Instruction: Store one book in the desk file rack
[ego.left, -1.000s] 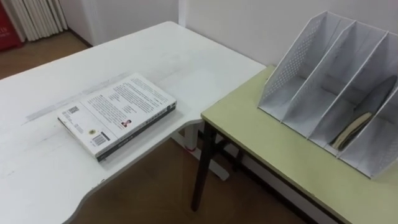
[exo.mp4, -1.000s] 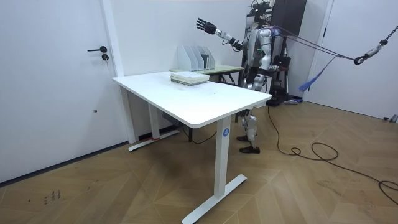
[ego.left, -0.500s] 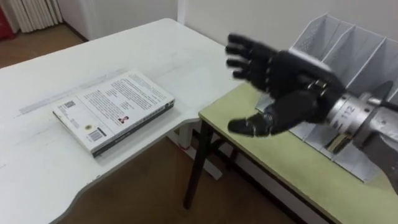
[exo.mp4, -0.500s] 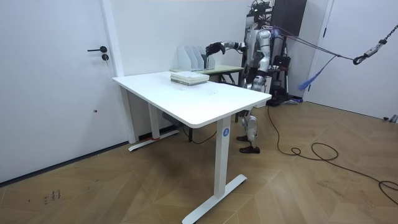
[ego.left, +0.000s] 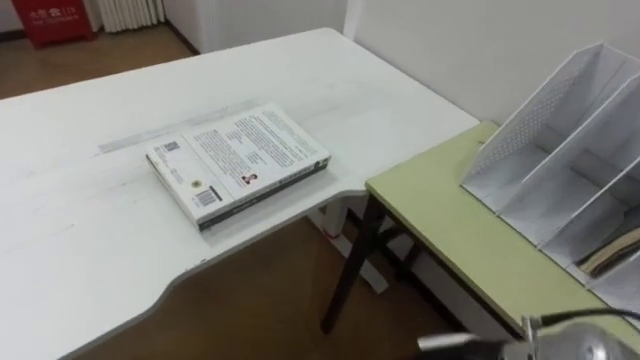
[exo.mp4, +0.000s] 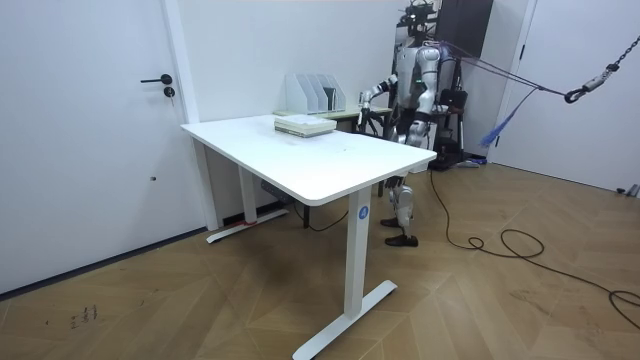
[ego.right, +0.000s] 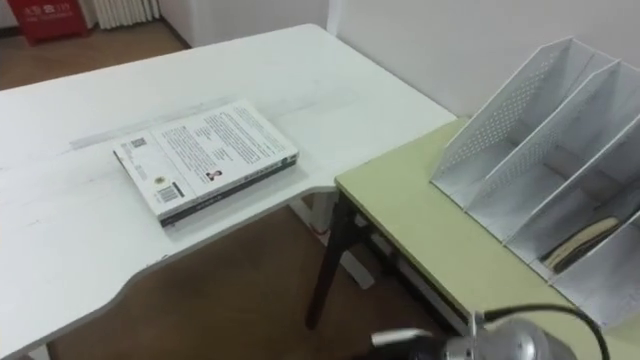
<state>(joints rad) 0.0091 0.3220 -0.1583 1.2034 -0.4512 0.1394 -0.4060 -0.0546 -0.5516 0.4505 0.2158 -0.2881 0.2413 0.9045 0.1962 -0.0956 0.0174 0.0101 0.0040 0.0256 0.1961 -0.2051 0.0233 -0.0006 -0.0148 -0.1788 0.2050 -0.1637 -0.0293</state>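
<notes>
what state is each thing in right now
book, closed, lying flat on the white desk near its edge, not held
file rack, upright on the green table, two slots nearest the book empty
item in rack, lying slanted low in one slot
right hand, low in front of the green table, clear of book and rack
door, shut

The white-covered book (ego.left: 238, 165) lies flat near the white counter's (ego.left: 80, 240) edge. The grey perforated file rack (ego.left: 540, 120) stands apart on the green counter (ego.left: 450, 220).
</notes>
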